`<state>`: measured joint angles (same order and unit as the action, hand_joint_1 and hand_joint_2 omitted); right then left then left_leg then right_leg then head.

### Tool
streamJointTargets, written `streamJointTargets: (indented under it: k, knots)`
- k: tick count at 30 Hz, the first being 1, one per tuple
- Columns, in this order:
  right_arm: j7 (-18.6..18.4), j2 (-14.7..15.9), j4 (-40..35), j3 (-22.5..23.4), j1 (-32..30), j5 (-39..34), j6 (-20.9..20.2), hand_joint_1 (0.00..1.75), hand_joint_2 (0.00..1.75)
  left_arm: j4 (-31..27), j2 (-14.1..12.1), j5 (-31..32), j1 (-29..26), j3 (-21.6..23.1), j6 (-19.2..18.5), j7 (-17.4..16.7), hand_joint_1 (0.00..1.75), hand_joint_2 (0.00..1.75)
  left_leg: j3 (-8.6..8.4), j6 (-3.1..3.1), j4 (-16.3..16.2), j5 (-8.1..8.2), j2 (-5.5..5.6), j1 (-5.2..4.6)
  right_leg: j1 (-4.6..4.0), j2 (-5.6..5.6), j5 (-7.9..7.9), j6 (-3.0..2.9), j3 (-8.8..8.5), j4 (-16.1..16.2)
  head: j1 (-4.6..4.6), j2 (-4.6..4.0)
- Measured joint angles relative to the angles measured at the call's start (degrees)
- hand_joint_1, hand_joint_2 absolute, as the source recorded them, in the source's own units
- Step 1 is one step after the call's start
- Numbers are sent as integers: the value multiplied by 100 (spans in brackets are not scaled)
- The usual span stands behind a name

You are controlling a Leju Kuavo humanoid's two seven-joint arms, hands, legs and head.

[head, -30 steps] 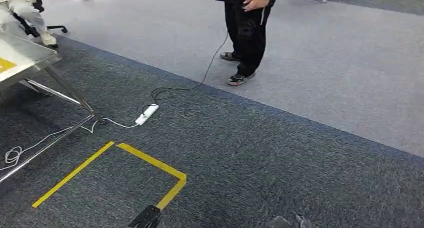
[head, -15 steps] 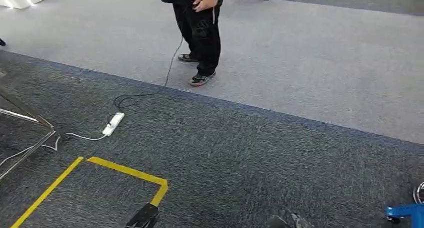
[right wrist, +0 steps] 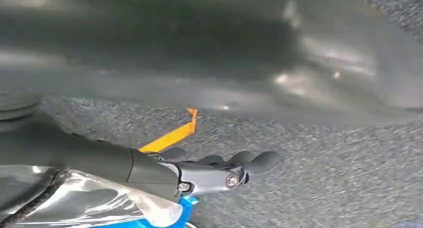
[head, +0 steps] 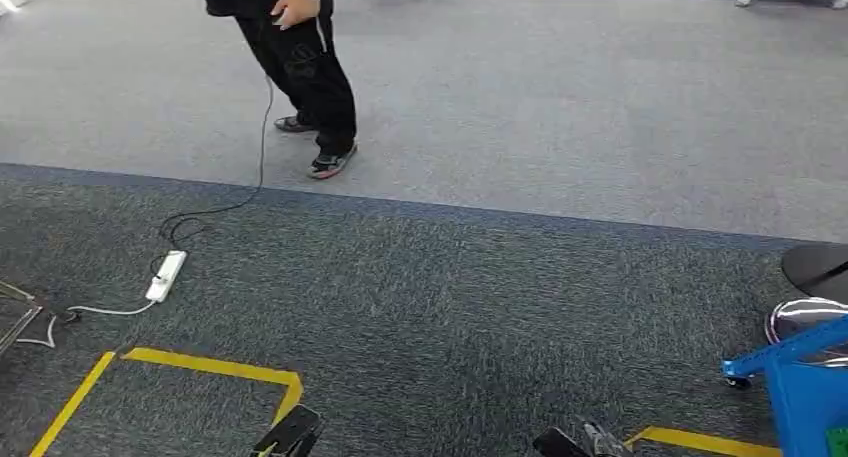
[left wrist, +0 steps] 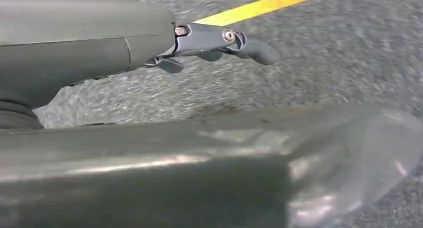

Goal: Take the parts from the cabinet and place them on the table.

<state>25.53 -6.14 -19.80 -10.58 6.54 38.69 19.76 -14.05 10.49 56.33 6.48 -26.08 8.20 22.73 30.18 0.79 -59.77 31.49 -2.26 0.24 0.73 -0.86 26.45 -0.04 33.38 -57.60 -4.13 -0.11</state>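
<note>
My left hand hangs low at the bottom edge of the head view, over dark carpet beside a yellow tape corner. In the left wrist view the left hand has its fingers stretched out straight and holds nothing. My right hand also hangs at the bottom edge. Seen from its wrist, the right hand is stretched out above the carpet, with nothing in it. A blue wheeled frame stands at the right edge. A corner of the metal table sits at the far left.
A person in black stands on the lighter carpet at the back left, with a cable trailing to a white power strip. Yellow tape marks a box on the floor. A black round base lies at the right.
The camera has swung to the right, so the whole floor scene has slid left. The metal table has left the picture almost entirely and the blue frame has come in. Both hands hang as before.
</note>
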Motion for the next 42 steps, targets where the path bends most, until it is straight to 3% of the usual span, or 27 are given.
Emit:
streamJointTargets:
  k: [2, 4, 6, 8, 9, 13, 14, 15, 16, 18, 19, 20, 22, 23, 24, 25, 28, 29, 31, 33, 34, 35, 37, 38, 39, 40, 42]
  knots:
    - [0, -11, 0, 0, 38, 11, 0, 0, 0, 2, -9, -13, -31, -7, -2, 2, 0, 0, 405, -4, -952, 481, 166, -3, -16, 147, -3, -42, 7, -1, -7, 0]
    - [-6, -13, 0, 0, 26, 15, 0, 0, 0, 2, -18, -24, -65, -13, -2, 4, 0, 0, 739, -37, -1620, 649, 184, -8, -50, 310, -9, -53, 7, -4, -4, 0]
    - [-22, -15, 0, 2, 16, 22, -9, 0, 0, 0, -24, -44, -74, -20, -2, 15, 0, 0, 600, -110, -1212, 261, 207, -19, -72, 477, -14, -58, -2, -6, -2, 0]
    - [-22, -37, 0, 2, 24, 26, -17, 0, 0, 0, -35, -46, -74, -26, -2, 20, 0, 0, 158, -200, -176, -320, 456, -54, -66, 638, -23, -48, -19, -5, -4, 0]
    - [-22, -59, 0, 4, 35, 28, -24, 0, 0, 2, -59, -50, -81, -35, -2, 20, 0, 0, 59, -241, 80, -356, 765, -58, -69, 689, -34, -28, 0, -10, 4, 0]
    - [-26, -83, 0, 7, 7, 46, -61, 0, 0, 0, -63, -52, -81, -39, -2, 22, 0, 0, 16, -244, 251, -338, 597, -72, -25, 947, -115, 109, 109, 14, -7, 0]
    - [-31, -83, 0, 11, 3, 46, -63, 0, 0, 0, -52, -46, -72, -42, -2, 22, 0, 0, -17, -251, 382, -408, 490, -7, -28, 869, -76, 116, 175, -35, 11, 0]
    - [-31, -83, 0, 11, 14, 46, -66, 0, 0, 0, -48, -44, -65, -42, -2, 22, 0, 0, -37, -267, 421, -428, 427, -30, -74, 486, 70, 132, 261, -200, 13, 2]
    - [-31, -83, -2, 11, 42, 48, -70, 0, 0, 0, -48, -42, -68, -41, -2, 24, 0, 0, -36, -281, 421, -433, 340, -41, -73, 288, 282, 157, 436, -548, 48, 0]
    - [-33, -83, -2, 11, 67, 55, -74, 0, 0, 0, -52, -42, -101, -42, -7, 24, 0, 0, -29, -295, 419, -423, 137, -57, -42, 155, 680, 215, 857, -1451, 39, 0]
    - [-31, -83, 0, 11, 53, 66, -76, 0, 0, 0, -52, -42, -106, -42, -9, 28, 0, 0, -25, -296, 417, -420, 46, -56, -20, 135, 759, 249, 990, -1745, 44, 0]
    - [-33, -83, 0, 9, 29, 74, -79, 0, 0, 0, -52, -42, -104, -42, -13, 31, 0, 0, -27, -291, 415, -415, -30, -51, 9, 117, 685, 283, 983, -1752, 46, 0]
    - [-33, -83, 0, 11, 26, 94, -79, 0, 0, 0, -52, -42, -97, -42, -13, 48, 0, 0, -37, -250, 399, -386, -173, -27, 57, 23, 258, 333, 531, -973, 46, 0]
    - [-33, -83, -2, 11, 38, 96, -79, 0, 0, 0, -52, -42, -96, -42, -18, 50, 0, 0, -47, -209, 365, -358, -234, -15, 69, -127, 48, 356, 208, -411, 46, 0]
    - [-33, -85, -2, 11, 59, 100, -79, 0, 0, 0, -57, -42, -95, -42, -18, 57, 0, 0, -46, -162, 327, -323, -278, -31, 45, -428, 83, 387, 26, -44, 56, 2]
    - [-31, -92, -4, 11, 73, 103, -81, 0, 0, 0, -59, -42, -93, -42, -17, 63, 0, 0, -35, -121, 259, -278, -327, -63, 28, -314, 58, 263, -46, -18, 54, 0]
    - [-37, -83, -2, 13, 38, 105, -79, 0, 0, 0, -59, -44, -91, -42, -13, 98, 0, 0, -75, -72, 285, -294, -464, -45, -25, -158, 69, 131, 1, -52, 11, 0]
    - [-37, -83, -2, 13, 34, 105, -79, 0, 0, -2, -57, -46, -84, -42, -13, 114, 0, 0, -69, -19, 267, -236, -437, -20, 5, -87, 37, 67, -16, -18, 11, 0]
    - [-33, -87, -4, 13, 47, 107, -76, 0, 0, -2, -57, -61, -86, -44, -15, 142, 0, 0, 93, 20, -202, 108, 68, 18, 15, 29, 21, -4, -8, -14, -18, 0]
    - [-33, -94, -2, 13, 48, 107, -76, 0, 0, -2, -59, -74, -127, -59, -13, 155, 0, 0, 524, 21, -1178, 545, 173, 16, 2, 187, 15, -24, -3, -14, -24, 0]
    - [-33, -92, -2, 13, 33, 107, -76, 0, 0, -2, -61, -76, -151, -74, -13, 160, 0, 0, 700, 12, -1537, 638, 180, 14, -10, 270, 11, -30, -2, -17, -24, 0]
    - [-37, -92, 0, 13, 20, 109, -76, 0, 0, -2, -63, -76, -164, -90, -13, 162, 0, 0, 745, -4, -1597, 574, 183, 14, -20, 351, 9, -32, -3, -19, -20, 0]
    - [-39, -92, 0, 13, 16, 109, -77, 0, 0, -2, -66, -79, -163, -103, -11, 166, 0, 0, 516, -67, -1013, 121, 228, 9, -28, 519, -3, -34, -6, -23, -20, 0]
    - [-39, -94, 0, 13, 21, 111, -76, 0, 0, -2, -66, -79, -158, -105, -11, 166, 0, 0, 295, -105, -501, -158, 319, 3, -26, 598, -12, -24, -10, -23, -22, 0]
    - [-42, -105, 0, 13, 24, 111, -76, 0, 0, -2, -72, -79, -155, -114, -11, 168, 0, 0, 85, -142, -3, -375, 592, 2, -12, 668, -24, -6, -4, -22, -22, 0]
    - [-52, -105, -2, 15, 33, 118, -76, 0, 0, -2, -81, -79, -157, -125, -11, 170, 0, 0, 27, -173, 168, -318, 803, 19, -38, 734, -32, 25, 25, -49, -13, 0]
    - [-66, -105, -2, 15, 29, 122, -77, 0, 0, -2, -79, -83, -150, -131, -13, 184, 0, 0, 18, -151, 216, -301, 706, -16, 22, 864, -79, 99, 98, -37, -13, 0]
